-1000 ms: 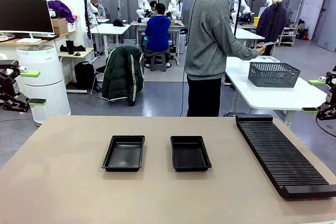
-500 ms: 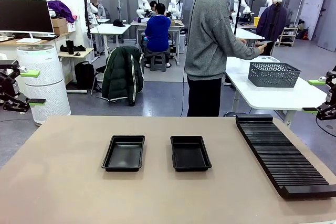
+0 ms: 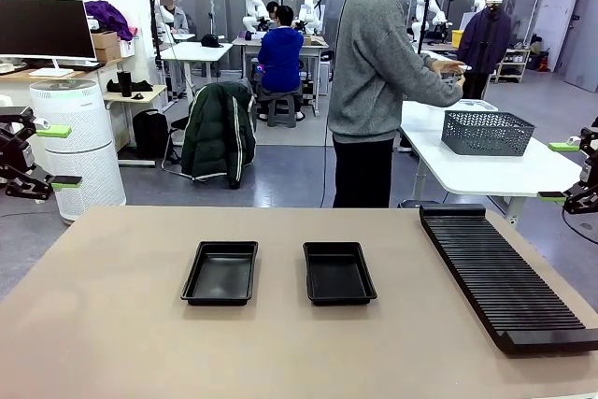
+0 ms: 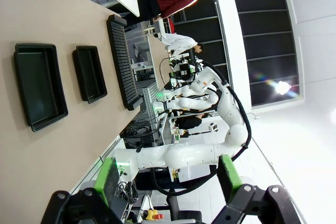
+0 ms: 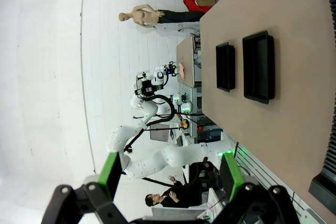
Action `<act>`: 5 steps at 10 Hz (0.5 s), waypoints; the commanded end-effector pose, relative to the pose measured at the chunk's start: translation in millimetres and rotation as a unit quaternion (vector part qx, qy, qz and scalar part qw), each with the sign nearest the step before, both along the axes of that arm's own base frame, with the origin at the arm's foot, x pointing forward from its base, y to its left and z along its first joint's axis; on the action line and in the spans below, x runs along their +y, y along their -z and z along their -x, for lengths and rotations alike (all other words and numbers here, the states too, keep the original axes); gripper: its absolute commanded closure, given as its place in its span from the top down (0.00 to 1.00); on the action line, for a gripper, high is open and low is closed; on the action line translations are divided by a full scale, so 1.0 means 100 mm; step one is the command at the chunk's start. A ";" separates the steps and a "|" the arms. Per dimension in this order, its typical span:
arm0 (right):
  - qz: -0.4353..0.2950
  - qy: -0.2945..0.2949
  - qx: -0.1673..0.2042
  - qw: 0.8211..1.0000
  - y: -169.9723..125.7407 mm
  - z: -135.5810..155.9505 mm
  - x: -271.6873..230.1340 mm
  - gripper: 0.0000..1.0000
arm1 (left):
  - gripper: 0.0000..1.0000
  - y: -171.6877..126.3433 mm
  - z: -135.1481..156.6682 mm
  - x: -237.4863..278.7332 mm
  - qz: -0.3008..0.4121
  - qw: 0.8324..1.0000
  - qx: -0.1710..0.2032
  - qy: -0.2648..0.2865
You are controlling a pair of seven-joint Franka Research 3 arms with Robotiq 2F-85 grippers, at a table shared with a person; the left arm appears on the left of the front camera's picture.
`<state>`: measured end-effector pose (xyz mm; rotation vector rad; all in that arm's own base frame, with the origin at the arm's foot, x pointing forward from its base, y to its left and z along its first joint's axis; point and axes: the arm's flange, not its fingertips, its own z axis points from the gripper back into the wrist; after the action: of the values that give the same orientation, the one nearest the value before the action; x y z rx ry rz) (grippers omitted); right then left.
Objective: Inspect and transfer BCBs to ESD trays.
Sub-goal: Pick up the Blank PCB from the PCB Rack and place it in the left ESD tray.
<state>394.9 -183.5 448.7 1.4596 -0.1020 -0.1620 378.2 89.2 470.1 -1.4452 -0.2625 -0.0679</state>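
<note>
Green pads tipped the left fingers [image 3: 53, 130], which stood wide apart with nothing between them. They hung off the tabletop's left edge, level with its far side. The left wrist view looked past the same parted fingers [image 4: 107, 179] along the tabletop. The right fingers [image 3: 563, 147] were likewise spread and gripping nothing, hanging off the right edge, well apart from everything on the tabletop. The right wrist view showed them [image 5: 110, 174] just as open.

On the tan tabletop [image 3: 280, 352] the two glossy black ESD trays lay side by side near the middle, apart from each other and with their long sides parallel. The left ESD tray [image 3: 221, 274] lay a little left of centre, and the left wrist view showed it as the nearer one [image 4: 39, 85]. The right ESD tray [image 3: 338, 274] lay just right of centre, nearest in the right wrist view [image 5: 259, 66]. A long black slotted rack [image 3: 505, 277] ran along the right side of the tabletop, angled from the far edge toward the near right corner.

Beyond the far edge, a person [image 3: 374, 72] in a grey sweater stood side-on, turned toward a white table [image 3: 486, 170] that carried a grey mesh basket [image 3: 487, 132]. The person's hands [image 3: 450, 68] were raised above it, holding something too small to make out.
</note>
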 end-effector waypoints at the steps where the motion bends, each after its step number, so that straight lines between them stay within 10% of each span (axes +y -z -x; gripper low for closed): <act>1: 0.002 -0.001 -0.001 1.000 -0.01 0.00 -0.01 1.00 | 1.00 -0.01 -0.01 0.01 0.000 1.000 0.000 0.000; 5: 0.002 -0.001 -0.001 1.000 -0.01 0.00 -0.01 1.00 | 1.00 -0.01 -0.01 0.01 0.000 1.000 0.000 0.000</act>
<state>394.9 -183.5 448.7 1.4596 -0.1020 -0.1620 378.2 89.2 470.1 -1.4452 -0.2625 -0.0679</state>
